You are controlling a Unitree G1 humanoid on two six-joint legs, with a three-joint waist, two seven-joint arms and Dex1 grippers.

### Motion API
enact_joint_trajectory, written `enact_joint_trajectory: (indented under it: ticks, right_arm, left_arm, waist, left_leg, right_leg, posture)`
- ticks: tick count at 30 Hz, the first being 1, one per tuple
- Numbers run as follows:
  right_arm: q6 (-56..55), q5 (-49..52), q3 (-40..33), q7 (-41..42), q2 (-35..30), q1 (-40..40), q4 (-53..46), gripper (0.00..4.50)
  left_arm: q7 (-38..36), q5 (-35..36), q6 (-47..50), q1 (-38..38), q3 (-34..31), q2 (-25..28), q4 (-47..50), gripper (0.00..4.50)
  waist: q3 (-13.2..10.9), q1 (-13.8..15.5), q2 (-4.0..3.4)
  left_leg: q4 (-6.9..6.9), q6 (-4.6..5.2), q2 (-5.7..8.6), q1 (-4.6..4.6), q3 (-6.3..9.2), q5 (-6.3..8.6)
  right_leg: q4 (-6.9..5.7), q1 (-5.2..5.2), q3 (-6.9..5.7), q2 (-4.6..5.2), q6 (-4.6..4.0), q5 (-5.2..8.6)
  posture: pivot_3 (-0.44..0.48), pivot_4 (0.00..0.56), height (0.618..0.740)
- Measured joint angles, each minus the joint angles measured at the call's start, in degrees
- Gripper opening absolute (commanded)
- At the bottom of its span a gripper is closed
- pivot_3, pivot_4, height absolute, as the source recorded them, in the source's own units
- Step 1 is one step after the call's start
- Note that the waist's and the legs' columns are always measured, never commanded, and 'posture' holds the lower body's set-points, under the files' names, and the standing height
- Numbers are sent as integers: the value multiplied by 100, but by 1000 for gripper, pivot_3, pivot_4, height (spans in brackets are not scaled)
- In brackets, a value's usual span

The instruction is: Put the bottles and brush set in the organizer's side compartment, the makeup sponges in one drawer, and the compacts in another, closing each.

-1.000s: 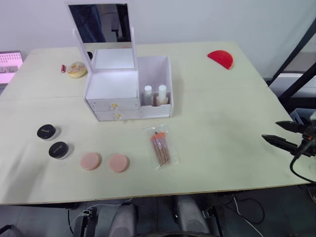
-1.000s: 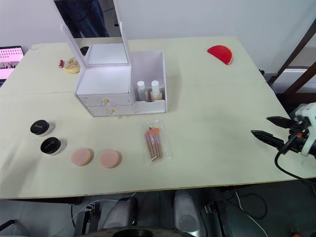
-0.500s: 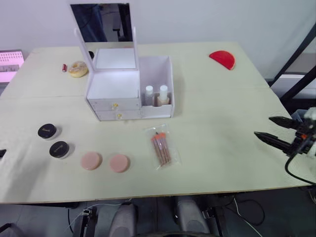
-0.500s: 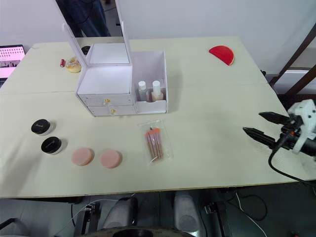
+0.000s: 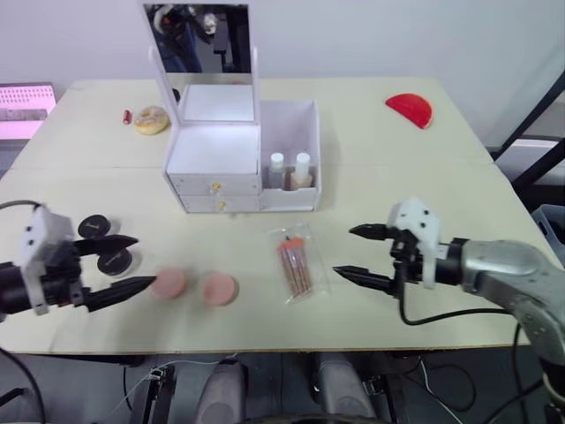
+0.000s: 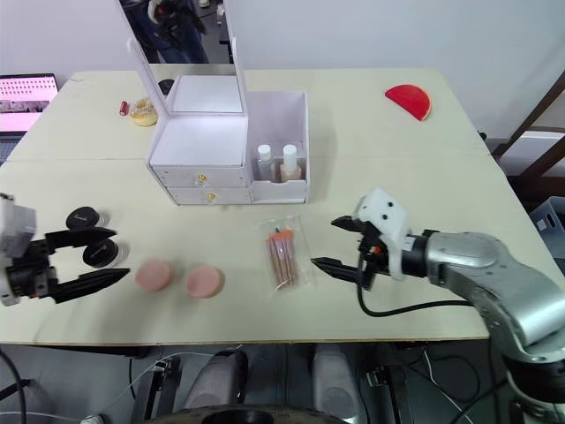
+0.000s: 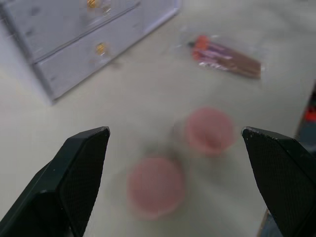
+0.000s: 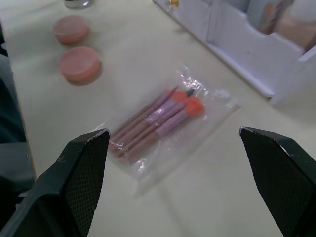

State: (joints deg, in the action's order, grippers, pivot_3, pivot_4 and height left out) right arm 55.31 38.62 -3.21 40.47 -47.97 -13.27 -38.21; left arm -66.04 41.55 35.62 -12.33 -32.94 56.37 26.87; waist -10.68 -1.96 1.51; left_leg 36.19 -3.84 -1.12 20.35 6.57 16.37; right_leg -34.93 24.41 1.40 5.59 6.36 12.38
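While both grippers' fingers gape wide, right gripper (image 6: 336,244) beside brush set (image 8: 158,118) (wrapper creases in wrist view)

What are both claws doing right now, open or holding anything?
Left claw: open, empty, beside the pink sponges.
Right claw: open, empty, beside the bagged brush set.

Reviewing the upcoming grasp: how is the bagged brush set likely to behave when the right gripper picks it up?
The brush set lies flat in a crinkled clear bag, so the film will probably be slippery and may slide between the fingers. The brushes look thin and loose inside, likely light, and may shift or sag if pinched at one end. The right gripper is open beside it; a grip across the handles seems safest.
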Motion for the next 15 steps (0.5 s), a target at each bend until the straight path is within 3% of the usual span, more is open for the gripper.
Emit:
enact_joint_trajectory:
  ticks: [8, 11, 15]
  right_arm:
    - [-389, -422, 630, 209, 1, -471, 522, 4450]
    - [-661, -583, 791, 430, 3, -525, 764, 4500]
    - [-962, -770, 955, 629, 19, -532, 1057, 4500]
  left_arm:
    - [1013, 86, 341, 1220, 1934, -683, 736, 4500]
    - [1419, -141, 467, 1778, 2604, -970, 678, 3615]
    - [1648, -577, 483, 2257, 3389, -1232, 414, 1505]
  waist:
    - [2, 26, 2]
    - [2, 64, 3]
    - [2, 103, 2]
  left_leg:
    - [-1, 1, 1, -2, 4, -1]
    - [2, 1, 1, -3, 4, -1]
    - [2, 1, 1, -2, 4, -1]
  right_leg:
    - [-1, -5, -1, -5, -7, -7]
    - [-2, -7, 0, -6, -7, -7]
    - [-1, -8, -1, -6, -6, -7]
  posture:
    - [0, 150, 739]
    - [0, 150, 739]
    - [0, 150, 739]
